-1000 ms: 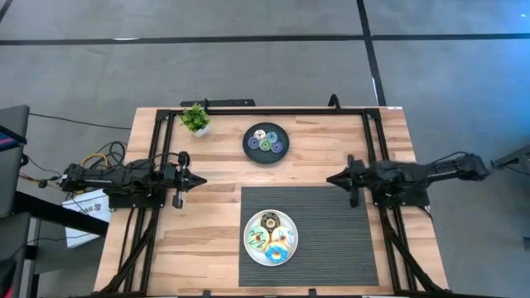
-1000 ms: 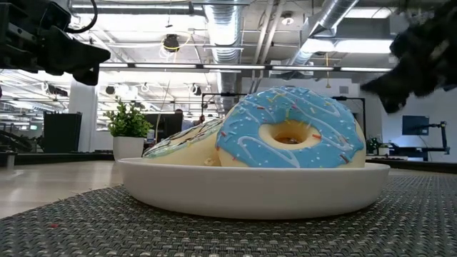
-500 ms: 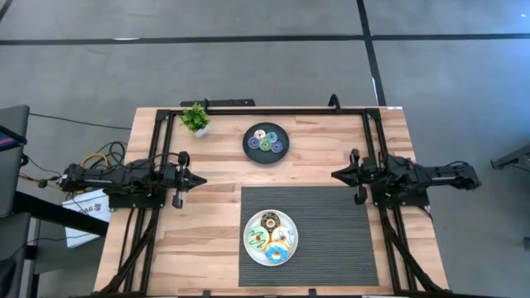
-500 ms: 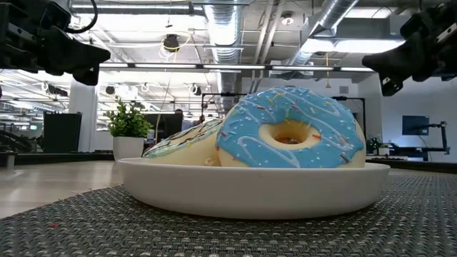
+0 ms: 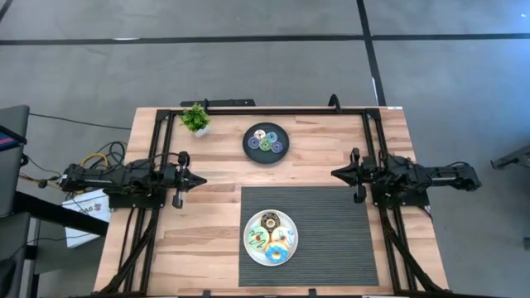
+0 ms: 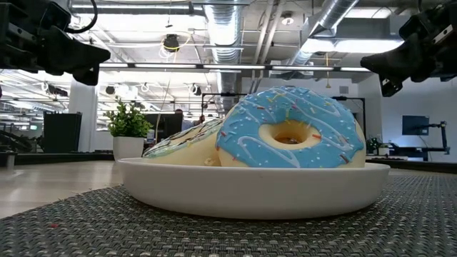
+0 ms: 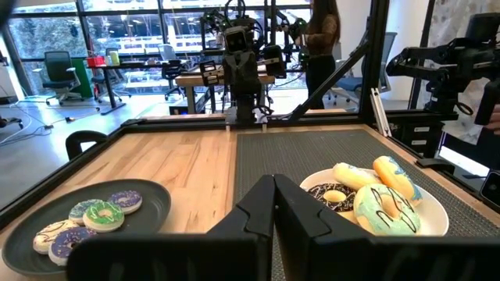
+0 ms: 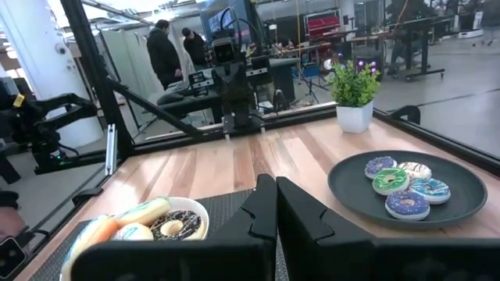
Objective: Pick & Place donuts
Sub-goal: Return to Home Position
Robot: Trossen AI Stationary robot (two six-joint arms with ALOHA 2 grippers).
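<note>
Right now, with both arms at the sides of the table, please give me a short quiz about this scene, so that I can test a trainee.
1. True or false: the dark mat lies under the black plate.
2. How many mini donuts lie on the black plate? A) three B) five C) seven
3. What do the left gripper and the right gripper hold?
Key: 1 false, it lies under the white plate; 2 B; 3 nothing, both are shut and empty.
</note>
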